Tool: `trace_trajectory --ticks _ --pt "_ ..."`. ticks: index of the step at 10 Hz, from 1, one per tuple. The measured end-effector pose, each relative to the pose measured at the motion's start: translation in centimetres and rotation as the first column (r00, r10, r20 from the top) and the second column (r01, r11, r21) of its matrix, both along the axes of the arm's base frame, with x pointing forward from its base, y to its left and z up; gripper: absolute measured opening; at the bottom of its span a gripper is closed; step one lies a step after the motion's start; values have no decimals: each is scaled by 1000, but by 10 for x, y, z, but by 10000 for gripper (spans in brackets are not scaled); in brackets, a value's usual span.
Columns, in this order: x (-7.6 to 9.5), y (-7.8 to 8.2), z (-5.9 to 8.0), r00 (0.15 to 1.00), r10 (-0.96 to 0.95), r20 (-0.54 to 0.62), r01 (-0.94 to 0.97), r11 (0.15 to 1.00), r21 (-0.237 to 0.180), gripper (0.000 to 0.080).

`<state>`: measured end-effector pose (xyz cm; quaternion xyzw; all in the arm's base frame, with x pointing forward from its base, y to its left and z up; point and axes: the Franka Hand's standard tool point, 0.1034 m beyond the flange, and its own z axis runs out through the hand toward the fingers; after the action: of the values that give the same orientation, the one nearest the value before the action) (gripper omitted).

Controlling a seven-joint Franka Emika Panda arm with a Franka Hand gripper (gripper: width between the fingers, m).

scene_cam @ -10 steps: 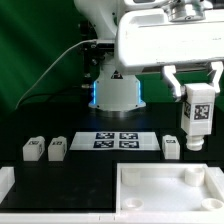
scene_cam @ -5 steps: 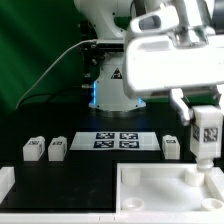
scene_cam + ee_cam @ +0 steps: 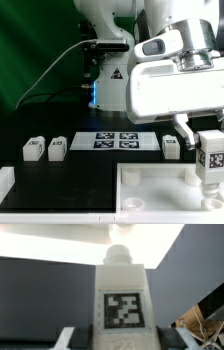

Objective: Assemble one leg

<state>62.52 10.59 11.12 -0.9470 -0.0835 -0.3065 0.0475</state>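
Leg (image 3: 213, 160) is clamped upright between the fingers of the gripper (image 3: 207, 138), closed onto its sides, over the near corner of the tray (image 3: 150, 172) at the exterior view's right. A narrow strip of bare table is left between tray rim and marker board (image 3: 120, 140). Three loose legs (image 3: 57, 148) are set beside that board.

The exterior view is brightly but unevenly lit. The white arm housing (image 3: 175, 85) close to the camera is nearly washed out and soft in focus, while the black worktop (image 3: 80, 172) is so dark that no shadows show on it. A blue glow shows at the robot base (image 3: 93, 96). The wrist view is blurred throughout: the leg (image 3: 122, 297) looks soft, its tag (image 3: 123, 309) has fuzzy edges, and overexposed glare blanks the pale area behind it.
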Motion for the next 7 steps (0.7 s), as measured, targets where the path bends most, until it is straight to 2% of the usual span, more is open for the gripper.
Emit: trace_trajectory --ticks 7 --pt "-6 10 -19 999 7 -35 -7 1000 4 292"
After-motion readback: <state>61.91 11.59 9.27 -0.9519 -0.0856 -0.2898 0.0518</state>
